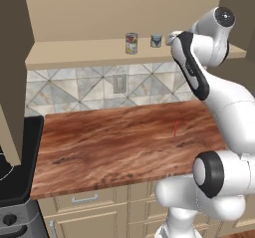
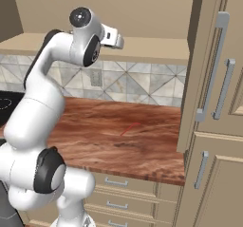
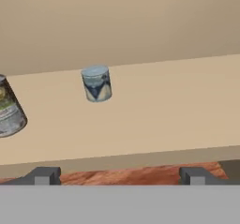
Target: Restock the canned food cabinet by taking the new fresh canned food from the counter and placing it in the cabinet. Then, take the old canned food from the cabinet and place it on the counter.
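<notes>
The cabinet [image 1: 74, 58] runs as a long tan shelf above the tiled wall, and both cans stand upright on its board. The new fresh canned food [image 1: 131, 43], the taller tin with the yellow, white and red label, sits roughly at the middle of the shelf, set a little back from the front edge. The old canned food [image 1: 156, 41], the squat blue-grey can, stands near it on the side toward the arm, apart from it and slightly deeper toward the cabinet's plain back. In the hand view the same blue-grey can [image 3: 96, 83] stands by itself on the shelf board with bare tan surface all around, and the labelled tin [image 3: 9, 109] leans into the picture at the edge, partly cut off. The gripper [image 3: 119, 176] is raised to shelf height, just in front of the cabinet's front edge, with its two dark finger tips [image 3: 44, 176] spread wide and nothing between them; it is clear of both cans. From the right base view the hand [image 2: 114, 37] seems to hang just short of the shelf edge, though the arm's bulk makes the exact gap hard to judge. Below the cabinet, the counter [image 1: 119, 142] stretches out in reddish-brown wood grain, with a thin red mark [image 1: 175, 128] on it beneath the part of the shelf where the blue-grey can stands.
</notes>
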Available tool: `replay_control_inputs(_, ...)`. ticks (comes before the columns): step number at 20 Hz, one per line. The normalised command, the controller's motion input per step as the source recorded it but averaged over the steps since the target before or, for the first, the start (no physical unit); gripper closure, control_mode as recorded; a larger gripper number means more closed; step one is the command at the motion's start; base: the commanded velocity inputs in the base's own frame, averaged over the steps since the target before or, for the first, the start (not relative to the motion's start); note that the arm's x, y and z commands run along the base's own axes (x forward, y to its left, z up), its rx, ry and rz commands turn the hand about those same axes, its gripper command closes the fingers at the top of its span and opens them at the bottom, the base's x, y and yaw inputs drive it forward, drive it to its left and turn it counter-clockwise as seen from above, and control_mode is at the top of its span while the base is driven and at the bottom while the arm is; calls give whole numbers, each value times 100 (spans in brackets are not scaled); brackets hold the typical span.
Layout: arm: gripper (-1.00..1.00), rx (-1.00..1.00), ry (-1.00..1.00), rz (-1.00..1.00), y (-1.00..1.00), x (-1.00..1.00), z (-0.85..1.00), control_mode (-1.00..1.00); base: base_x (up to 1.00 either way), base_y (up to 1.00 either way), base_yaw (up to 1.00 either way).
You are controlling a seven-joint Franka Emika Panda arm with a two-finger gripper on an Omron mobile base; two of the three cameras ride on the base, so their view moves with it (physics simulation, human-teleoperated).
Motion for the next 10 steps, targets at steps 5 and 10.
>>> replay_control_inputs(5, -100, 0, 0, 0, 13, 29, -23, -100, 0, 0, 0)
replay_control_inputs(10, -100, 0, 0, 0, 18, 48, -10, -100, 0, 0, 0)
